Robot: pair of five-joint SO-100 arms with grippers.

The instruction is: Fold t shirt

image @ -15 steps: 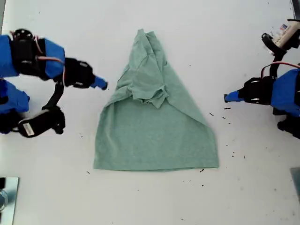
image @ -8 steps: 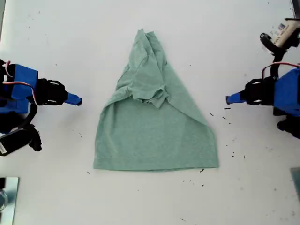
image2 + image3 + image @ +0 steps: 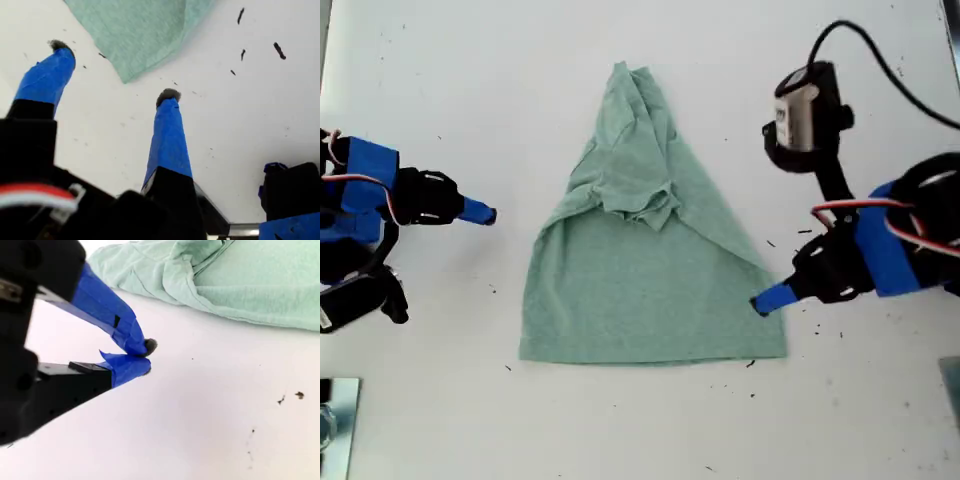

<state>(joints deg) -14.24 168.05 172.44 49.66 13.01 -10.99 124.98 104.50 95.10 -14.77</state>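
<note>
The pale mint-green t shirt (image 3: pixel 650 290) lies on the white table, its upper part bunched into a narrow peak and its hem flat and wide toward the exterior view's bottom. My first gripper (image 3: pixel 762 302) is at the hem's corner on the exterior view's right. In the first wrist view it (image 3: pixel 116 71) stands open, and the shirt's corner (image 3: pixel 135 30) lies just beyond its two blue fingertips (image 3: pixel 169 97). My second gripper (image 3: pixel 485 214) rests on bare table at the exterior view's left, apart from the shirt. In the second wrist view it (image 3: pixel 146 358) is shut on nothing, with the shirt (image 3: pixel 250 285) beyond it.
Small dark specks (image 3: pixel 810 255) dot the table by the first arm. That arm's wrist camera (image 3: pixel 805 110) and its cable rise over the table at the exterior view's upper right. A shiny metal object (image 3: pixel 335 410) sits at the exterior view's lower left corner.
The first arm swung in from the exterior view's right edge to the shirt's hem corner. The second arm drew back toward the exterior view's left a second ago and has held still since.
</note>
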